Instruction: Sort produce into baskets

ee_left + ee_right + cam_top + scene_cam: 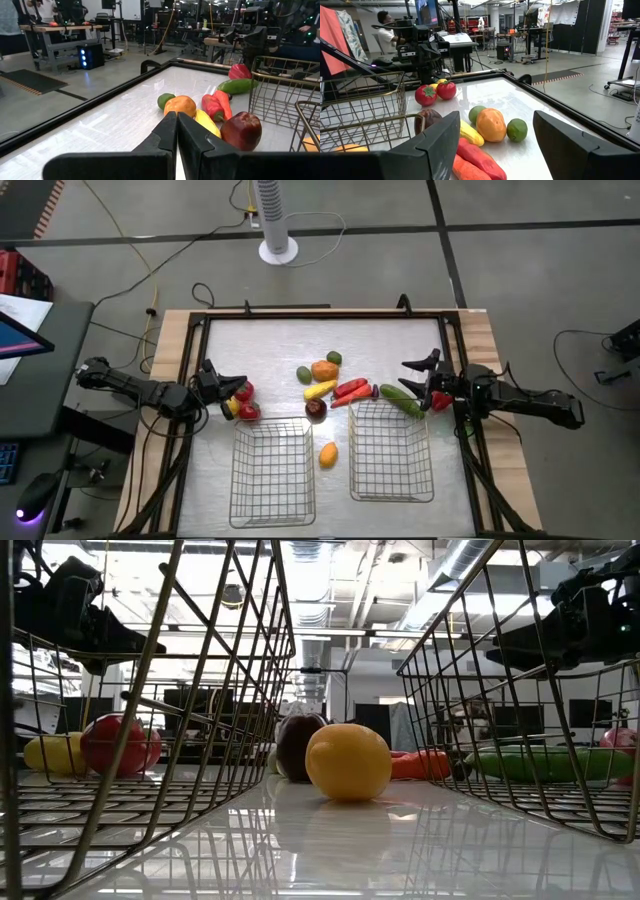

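Note:
The produce lies at the middle of the table: an orange piece (324,370), two green round pieces (333,358), a long yellow piece (320,390), red chilies (350,390) and a maroon piece (316,408). A yellow-orange piece (327,453) lies between the two wire baskets (272,470) (392,452). Two red pieces (245,392) and a yellow one (229,408) lie at the left. My left gripper (240,385) (177,122) is shut and empty, raised above them. My right gripper (412,377) (496,122) is open and empty above the cucumber (400,399) and a red piece (440,401).
A dark raised rim (320,315) runs around the table top. Both baskets stand near the table's front edge, with nothing showing inside them in the high view. Bare table shows along the far side behind the produce. A white fan stand (278,248) is beyond the table.

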`<state>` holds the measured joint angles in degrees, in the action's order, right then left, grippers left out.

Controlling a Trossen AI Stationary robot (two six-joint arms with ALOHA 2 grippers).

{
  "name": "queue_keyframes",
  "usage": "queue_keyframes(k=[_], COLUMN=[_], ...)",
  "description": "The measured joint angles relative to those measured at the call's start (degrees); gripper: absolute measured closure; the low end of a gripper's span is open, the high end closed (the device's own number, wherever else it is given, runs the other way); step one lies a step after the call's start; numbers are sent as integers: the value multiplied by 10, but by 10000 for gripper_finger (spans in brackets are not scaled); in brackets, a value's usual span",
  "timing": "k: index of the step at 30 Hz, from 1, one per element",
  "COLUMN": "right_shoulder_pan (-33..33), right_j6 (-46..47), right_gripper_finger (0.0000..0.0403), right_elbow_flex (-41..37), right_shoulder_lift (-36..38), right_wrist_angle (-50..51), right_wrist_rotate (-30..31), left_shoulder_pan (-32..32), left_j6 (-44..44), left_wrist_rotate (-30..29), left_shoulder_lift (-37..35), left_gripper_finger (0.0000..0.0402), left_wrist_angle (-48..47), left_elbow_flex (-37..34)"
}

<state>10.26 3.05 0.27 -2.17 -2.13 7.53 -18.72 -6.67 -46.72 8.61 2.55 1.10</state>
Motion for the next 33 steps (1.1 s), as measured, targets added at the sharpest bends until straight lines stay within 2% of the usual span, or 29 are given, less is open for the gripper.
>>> queue_keyframes(k=[7, 11, 15, 18, 25, 33], right_shoulder_pan=[0, 0, 0, 0, 0, 7], right_j6=[0, 0, 0, 0, 0, 0], right_gripper_finger=[122, 122, 122, 122, 122, 122], right_elbow_flex=[0, 0, 0, 0, 0, 0], right_shoulder_lift=[0, 0, 0, 0, 0, 0], right_wrist_angle=[0, 0, 0, 0, 0, -84], right_wrist_rotate=[0, 0, 0, 0, 0, 18], left_shoulder_pan=[0, 0, 6, 6, 6, 15], left_j6=[-4, -76, -58, -78, -88, -38], left_wrist_rotate=[0, -2, -53, -47, -24, -61], left_shoulder_lift=[0, 0, -1, -1, 0, -1], left_gripper_finger=[401, 401, 401, 401, 401, 401], left_wrist_angle=[0, 4, 88, 116, 109, 180], left_elbow_flex=[0, 0, 0, 0, 0, 0])
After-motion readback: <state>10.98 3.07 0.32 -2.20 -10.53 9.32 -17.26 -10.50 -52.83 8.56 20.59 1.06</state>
